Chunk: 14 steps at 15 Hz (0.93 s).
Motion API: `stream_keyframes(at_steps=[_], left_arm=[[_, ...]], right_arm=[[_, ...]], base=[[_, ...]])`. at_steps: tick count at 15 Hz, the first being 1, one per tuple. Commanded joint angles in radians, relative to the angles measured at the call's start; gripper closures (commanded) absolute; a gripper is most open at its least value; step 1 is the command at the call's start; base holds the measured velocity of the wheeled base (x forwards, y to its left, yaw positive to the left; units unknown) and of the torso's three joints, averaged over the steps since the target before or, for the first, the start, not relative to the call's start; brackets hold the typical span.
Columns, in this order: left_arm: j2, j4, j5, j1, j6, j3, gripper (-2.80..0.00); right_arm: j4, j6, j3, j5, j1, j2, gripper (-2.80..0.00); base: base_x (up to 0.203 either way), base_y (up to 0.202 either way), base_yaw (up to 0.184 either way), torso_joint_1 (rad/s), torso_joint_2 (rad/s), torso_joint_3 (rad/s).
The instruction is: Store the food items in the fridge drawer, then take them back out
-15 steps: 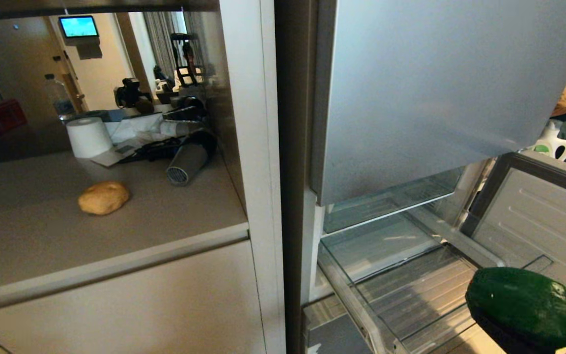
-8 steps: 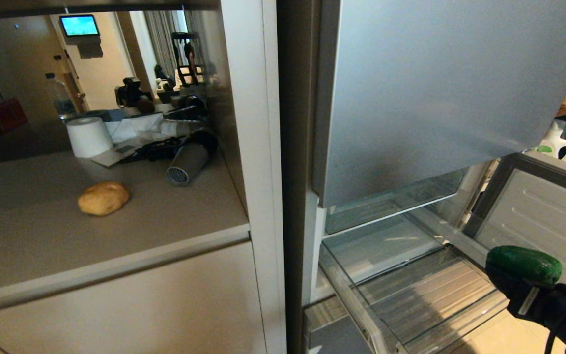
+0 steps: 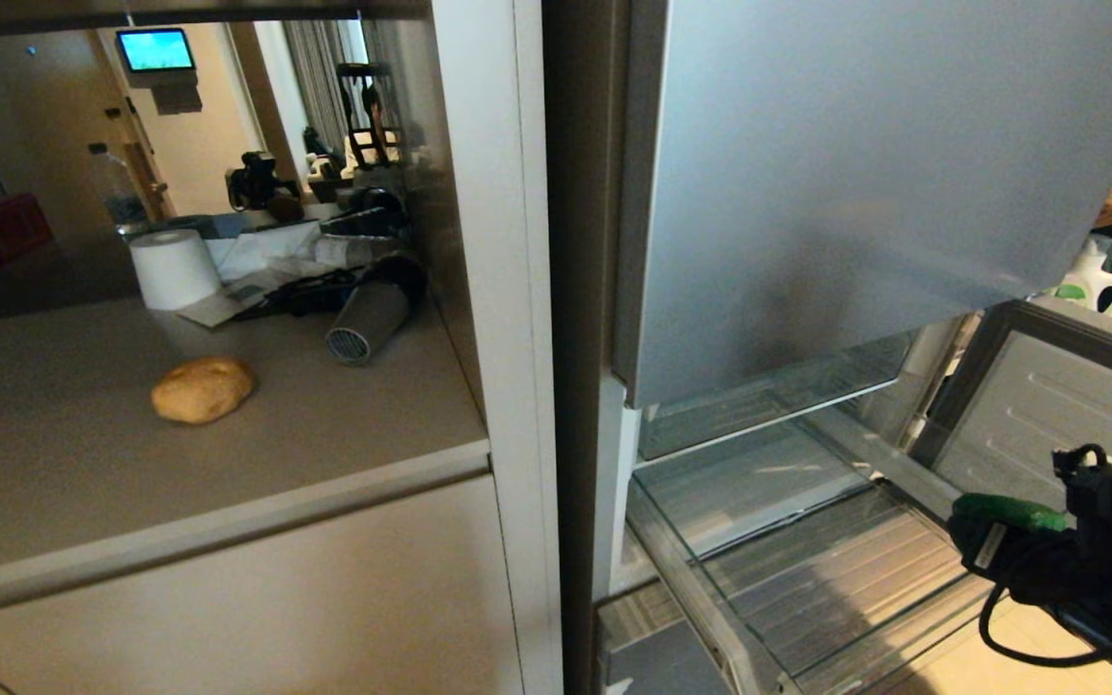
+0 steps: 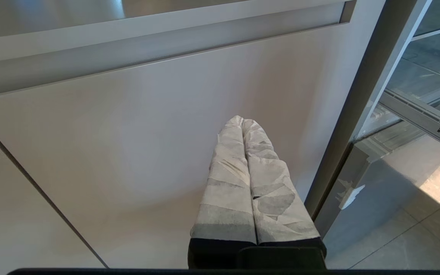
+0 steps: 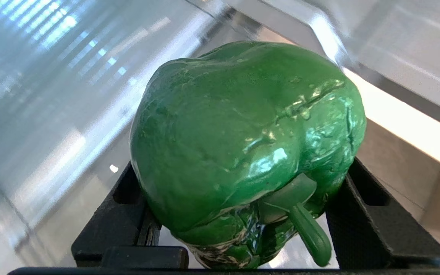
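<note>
Bell pepper point(image 5: 243, 152), glossy and dark green, sits clamped between the black fingers point(image 5: 372, 225) of the right gripper point(image 3: 1010, 541), low at the right of the head view, over the front right corner of the pulled-out fridge drawer point(image 3: 836, 569). That drawer is a clear bin with a ribbed floor, below the silver-blue fridge door point(image 3: 855, 183). To the left, the tan potato-like lump point(image 3: 202, 389) lies alone on the beige worktop point(image 3: 83, 483), well apart from a white paper roll point(image 3: 173, 268) and a grey ribbed cylinder point(image 3: 363, 320) at the back. Pale floor tiles point(image 3: 1029, 656) show beneath the drawer. A second ago the pepper faced the head camera broadly; now only a thin green strip shows behind the wrist, the arm having swung in over the drawer. The left gripper point(image 4: 243, 124) hangs before a beige cabinet door point(image 4: 128, 133), its taped fingers pressed together.
</note>
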Motion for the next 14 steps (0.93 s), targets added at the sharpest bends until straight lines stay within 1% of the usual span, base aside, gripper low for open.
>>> stream_keyframes(at_steps=[1,2,5,6,9,13,14], left_arm=[[0.002,0.000,-0.001,0.000,-0.001,0.000,0.00],[0.002,0.001,0.001,0.000,0.000,0.000,0.00],[0.002,0.000,0.000,0.000,-0.001,0.000,0.00],[0.002,0.000,0.000,0.000,-0.001,0.000,0.00],[0.002,0.000,0.000,0.000,0.000,0.000,0.00],[0.002,0.000,0.000,0.000,-0.001,0.000,0.00],[0.002,0.000,-0.001,0.000,-0.001,0.000,0.00]], right_arm=[[-0.004,-0.001,-0.069,0.002,-0.006,0.091,0.00],[-0.001,-0.008,-0.110,0.012,-0.006,0.109,0.00],[0.057,-0.088,-0.215,0.023,-0.008,0.168,0.00],[0.079,-0.101,-0.245,0.024,-0.008,0.192,0.00],[0.107,-0.154,-0.308,0.035,-0.007,0.254,0.00],[0.138,-0.182,-0.410,0.037,-0.008,0.304,0.00],[0.146,-0.184,-0.431,0.037,-0.007,0.316,-1.66]], base=[[0.000,0.000,0.000,0.000,0.00,0.000],[0.000,0.000,0.000,0.000,0.00,0.000],[0.000,0.000,0.000,0.000,0.00,0.000],[0.000,0.000,0.000,0.000,0.00,0.000],[0.000,0.000,0.000,0.000,0.00,0.000],[0.000,0.000,0.000,0.000,0.00,0.000],[0.000,0.000,0.000,0.000,0.00,0.000]])
